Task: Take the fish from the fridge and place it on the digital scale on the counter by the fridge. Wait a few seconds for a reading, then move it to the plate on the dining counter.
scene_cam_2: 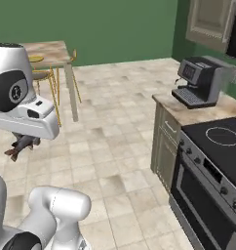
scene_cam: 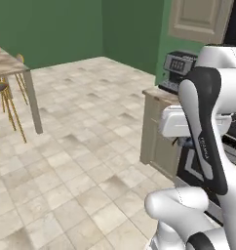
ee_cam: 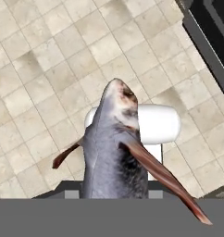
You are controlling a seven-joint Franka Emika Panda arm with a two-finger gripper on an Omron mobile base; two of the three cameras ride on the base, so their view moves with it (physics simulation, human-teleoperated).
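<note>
My gripper (scene_cam_2: 26, 138) is shut on the fish (ee_cam: 115, 152), a dark grey fish with reddish-brown fins. In the hand view its head points away over the tiled floor and its body hides the finger tips. Seen from the right base, the fish (scene_cam_2: 21, 144) hangs under the white hand, above the floor. The dining counter (scene_cam_2: 50, 51) stands at the far left by the green wall, with the yellow plate (scene_cam_2: 36, 59) partly hidden behind my arm. From the left base a corner of the dining counter (scene_cam: 4, 62) shows. The fridge and the digital scale are out of view.
A coffee machine (scene_cam_2: 200, 80) sits on a beige worktop (scene_cam_2: 188, 113) over cabinets at the right, beside a black stove (scene_cam_2: 217, 146). Gold-legged stools (scene_cam: 3, 97) stand by the dining counter. Open tiled floor (scene_cam_2: 115, 127) lies between.
</note>
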